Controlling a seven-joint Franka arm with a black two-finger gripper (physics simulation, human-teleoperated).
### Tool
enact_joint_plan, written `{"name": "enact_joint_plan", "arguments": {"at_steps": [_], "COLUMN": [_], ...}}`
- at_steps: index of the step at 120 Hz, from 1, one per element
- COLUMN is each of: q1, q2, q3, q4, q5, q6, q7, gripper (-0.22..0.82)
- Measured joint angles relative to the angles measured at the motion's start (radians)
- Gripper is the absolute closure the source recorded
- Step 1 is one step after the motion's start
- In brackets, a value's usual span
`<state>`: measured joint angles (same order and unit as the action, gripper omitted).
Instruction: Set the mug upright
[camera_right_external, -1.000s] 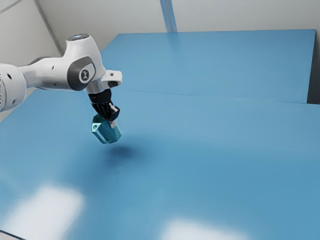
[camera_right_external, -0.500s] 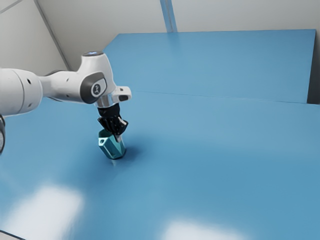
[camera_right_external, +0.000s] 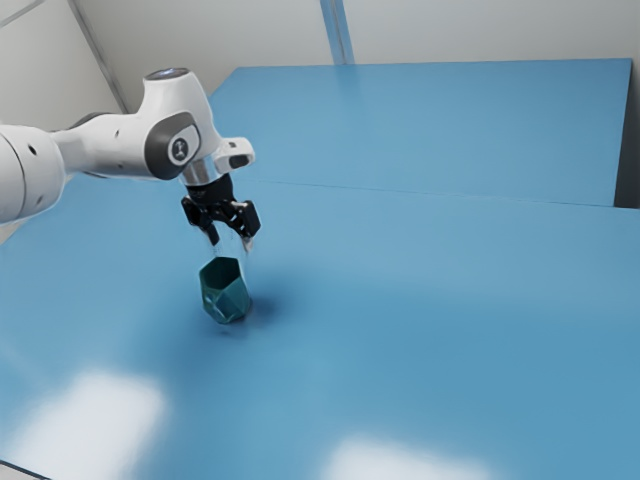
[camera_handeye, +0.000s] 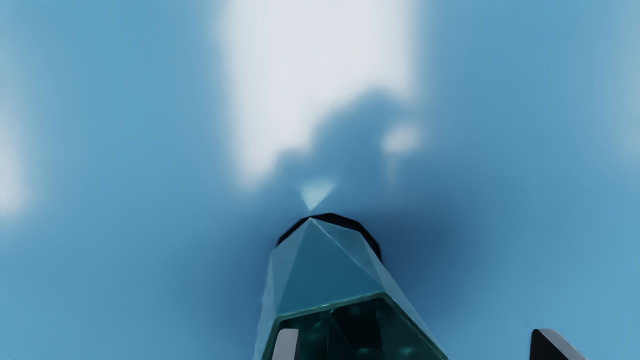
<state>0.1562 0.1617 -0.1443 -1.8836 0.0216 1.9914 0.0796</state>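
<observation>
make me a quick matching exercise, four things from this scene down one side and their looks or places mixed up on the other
1. mug
2. gripper
3. arm
4. table

A. white, from the exterior view's left
B. blue, below the rest
C. open, above the mug
D. teal, opening facing up

Pairs: 1-D, 2-C, 3-A, 4-B

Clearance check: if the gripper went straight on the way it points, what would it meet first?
The gripper probably meets the teal mug, at its rim or inner wall: in the wrist view one finger overlaps the open mouth, the other shows against the table. Depth is unclear, though.
</observation>
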Motion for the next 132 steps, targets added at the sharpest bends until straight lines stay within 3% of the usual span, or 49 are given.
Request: {"name": "enact_joint_plan", "arguments": {"at_steps": [25,61,95,132], "q1": [0.002,0.002,0.002,0.002], "q2": [0.003,0.006,0.006,0.001], "q3": [0.005,0.004,0.001,0.003], "q4": [0.2,0.343,0.417,0.426], "q5": [-0.043,-0.052,-0.045,-0.042], "q6": [-0.142,-0.295,-0.401,-0.439], "q7": [-0.009,-0.017,-0.024,-0.026], "gripper": [0.04,0.01,0.0,0.0]}}
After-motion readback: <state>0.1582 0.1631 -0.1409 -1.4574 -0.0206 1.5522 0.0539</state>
